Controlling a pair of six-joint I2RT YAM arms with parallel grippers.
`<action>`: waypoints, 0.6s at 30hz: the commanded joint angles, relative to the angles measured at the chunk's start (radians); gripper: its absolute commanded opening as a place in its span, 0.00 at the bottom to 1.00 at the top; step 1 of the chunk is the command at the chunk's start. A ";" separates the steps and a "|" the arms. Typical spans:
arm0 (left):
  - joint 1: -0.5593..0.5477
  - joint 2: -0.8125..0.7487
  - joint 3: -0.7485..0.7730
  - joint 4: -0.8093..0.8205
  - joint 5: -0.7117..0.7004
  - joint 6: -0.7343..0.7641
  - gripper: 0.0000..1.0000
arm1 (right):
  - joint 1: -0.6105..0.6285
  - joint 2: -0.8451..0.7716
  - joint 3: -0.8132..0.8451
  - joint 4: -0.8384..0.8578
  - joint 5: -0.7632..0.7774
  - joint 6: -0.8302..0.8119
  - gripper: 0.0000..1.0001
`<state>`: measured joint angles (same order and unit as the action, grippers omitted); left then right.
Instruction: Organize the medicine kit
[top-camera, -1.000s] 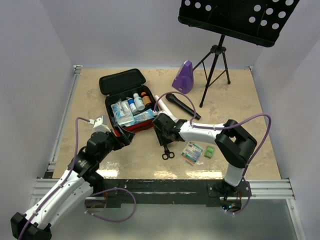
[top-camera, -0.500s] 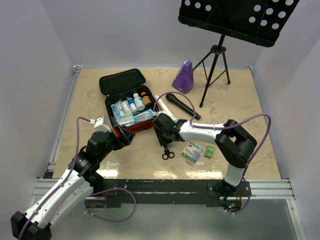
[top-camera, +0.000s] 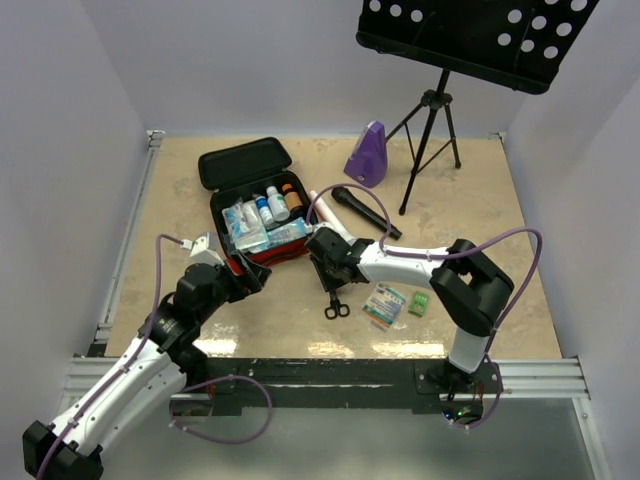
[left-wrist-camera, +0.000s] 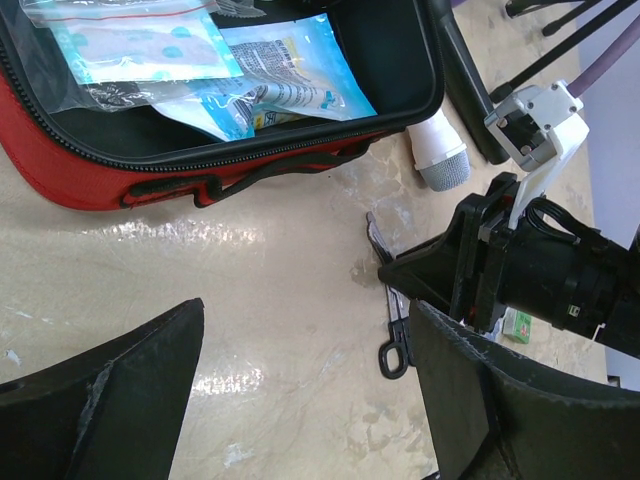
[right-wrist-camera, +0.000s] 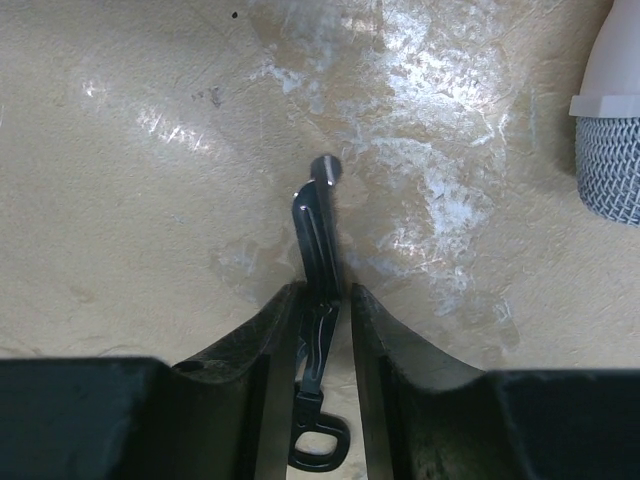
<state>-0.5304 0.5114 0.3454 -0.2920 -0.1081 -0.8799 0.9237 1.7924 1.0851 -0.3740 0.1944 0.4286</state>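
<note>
The medicine kit lies open at the back left, its red wall facing me, with bottles and blue packets inside. Black scissors lie flat on the table in front of it. My right gripper is down over them. In the right wrist view its jaws stand narrowly open on either side of the scissors' blades, the left finger touching and the right a sliver off. My left gripper hovers open beside the kit's near corner, over bare table.
A black microphone and a white one lie right of the kit. Further back are a purple metronome and a music stand tripod. A flat packet and a small green box lie right of the scissors.
The right gripper's jaws have narrowed around the scissors' blades. Both arms and the scissors stay where they were.
</note>
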 joint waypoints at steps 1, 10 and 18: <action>0.000 0.004 0.003 0.054 0.015 -0.001 0.87 | 0.015 0.035 -0.019 -0.095 -0.021 0.002 0.29; 0.001 0.001 0.004 0.048 0.015 -0.001 0.87 | 0.018 0.024 -0.019 -0.092 -0.024 0.010 0.14; 0.000 -0.002 0.004 0.042 0.013 -0.008 0.87 | 0.020 -0.030 0.018 -0.132 0.002 0.019 0.00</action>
<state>-0.5304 0.5133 0.3454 -0.2913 -0.1070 -0.8799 0.9310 1.7901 1.0878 -0.3935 0.2012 0.4366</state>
